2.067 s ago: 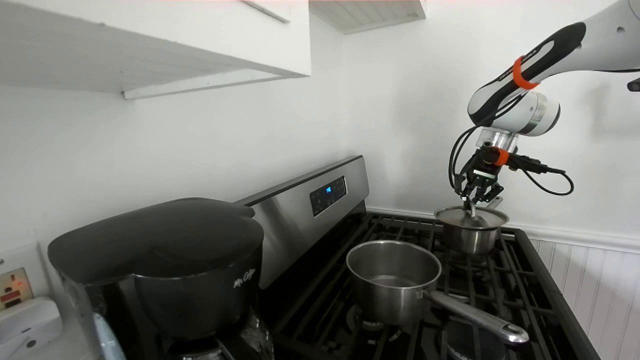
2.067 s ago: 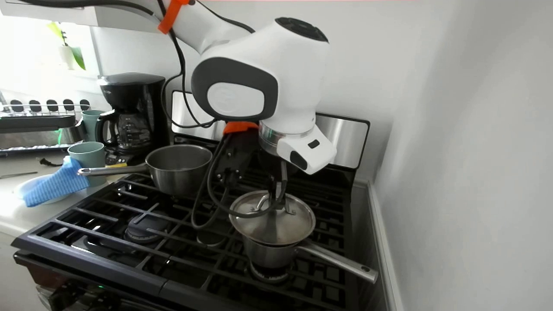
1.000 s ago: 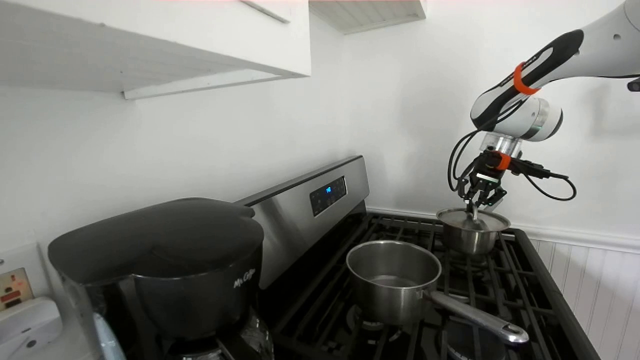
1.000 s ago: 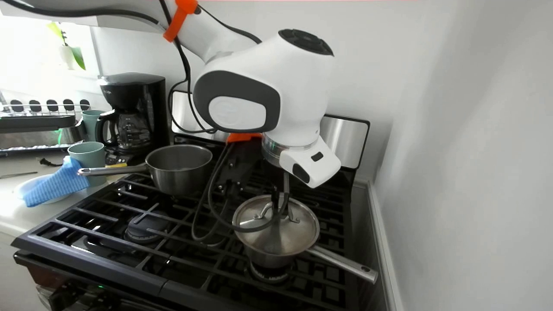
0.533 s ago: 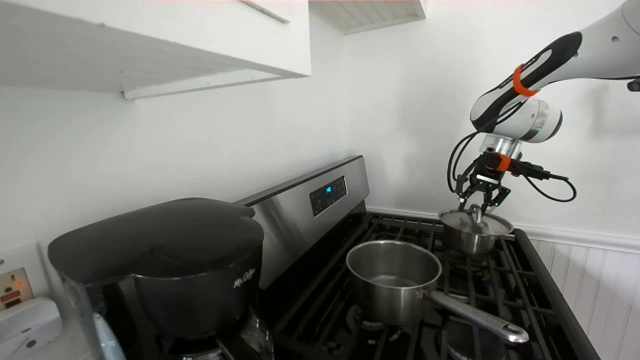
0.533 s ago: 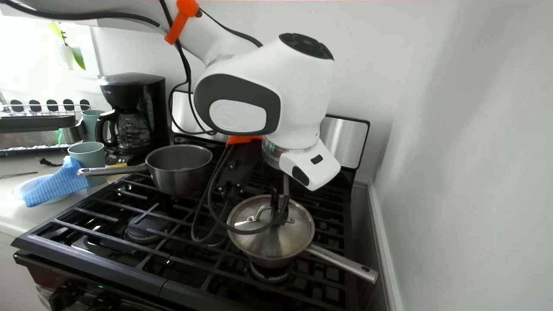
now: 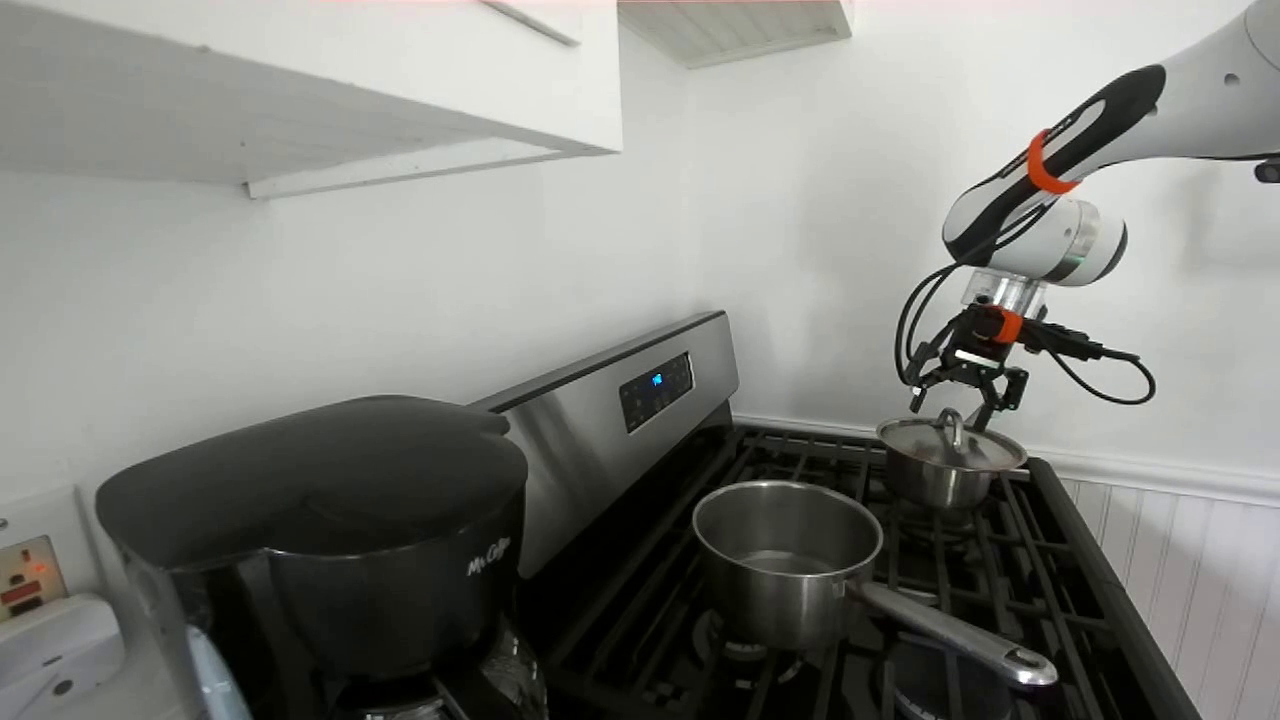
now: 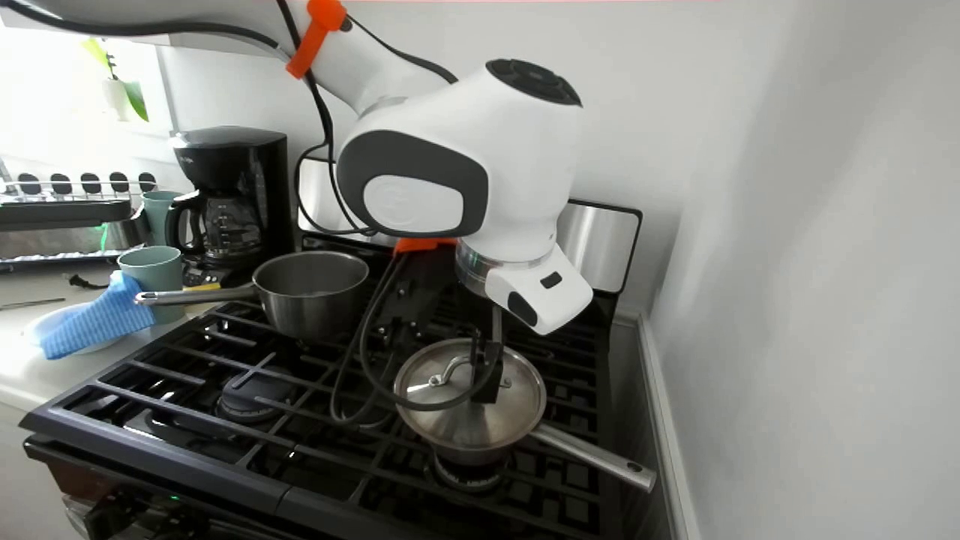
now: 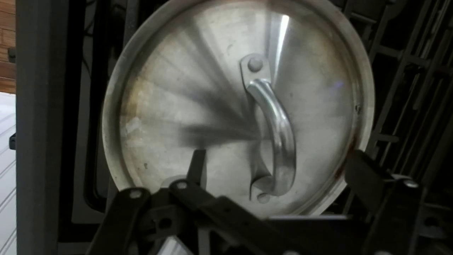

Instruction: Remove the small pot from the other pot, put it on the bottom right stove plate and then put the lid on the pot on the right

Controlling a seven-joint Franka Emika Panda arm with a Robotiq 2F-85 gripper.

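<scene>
The steel lid (image 9: 177, 106) lies on the small pot (image 7: 940, 487), covering its mouth. That pot stands over the bottom right stove plate (image 8: 469, 480), its long handle (image 8: 592, 457) pointing to the front right. The lid's arched handle (image 9: 286, 141) sits between my gripper's (image 9: 277, 157) widely spread fingers, touching neither. In an exterior view my gripper (image 7: 948, 410) hangs just over the lid, jaws apart. The other pot (image 7: 790, 610), larger and uncovered, rests farther back and left on the stove; it looks empty.
Black grates (image 8: 187, 375) cover the stove. A coffee maker (image 7: 320, 530) stands beside it, with a blue cloth (image 8: 97, 319) and a mug (image 8: 150, 268) on the counter. The stove's control panel (image 7: 655, 390) rises behind; a white wall (image 8: 787, 300) bounds the right.
My gripper came down a little with the lid, then its fingers parted and let go of the handle. The lid settled on the small pot with a slight shift. The larger pot stayed still.
</scene>
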